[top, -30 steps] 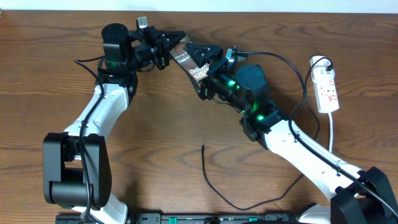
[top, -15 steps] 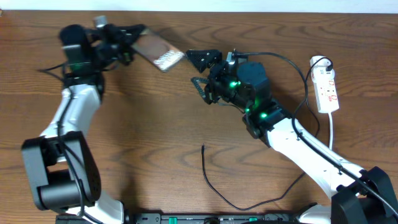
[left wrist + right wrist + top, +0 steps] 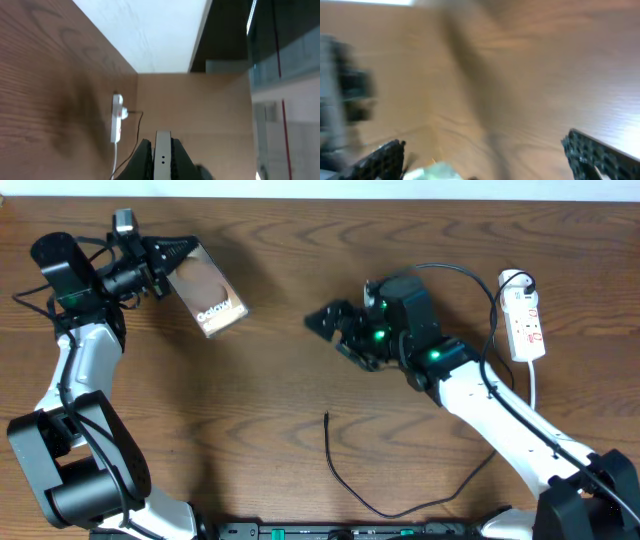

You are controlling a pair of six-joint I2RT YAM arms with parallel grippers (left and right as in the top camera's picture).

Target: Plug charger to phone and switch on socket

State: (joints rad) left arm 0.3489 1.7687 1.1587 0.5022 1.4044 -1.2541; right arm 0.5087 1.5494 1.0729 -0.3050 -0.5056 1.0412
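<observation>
White arm links [image 3: 500, 405], black joints [image 3: 85, 480], green indicator lights [image 3: 378, 335].

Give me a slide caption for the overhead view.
Left gripper grips the phone, right gripper stands open, charger lies loose on the table, socket at right edge.

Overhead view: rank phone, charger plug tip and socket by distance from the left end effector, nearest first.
1. phone: gripped by the left end effector, upper left.
2. charger plug tip: lying free at table centre.
3. socket: far right edge.
</observation>
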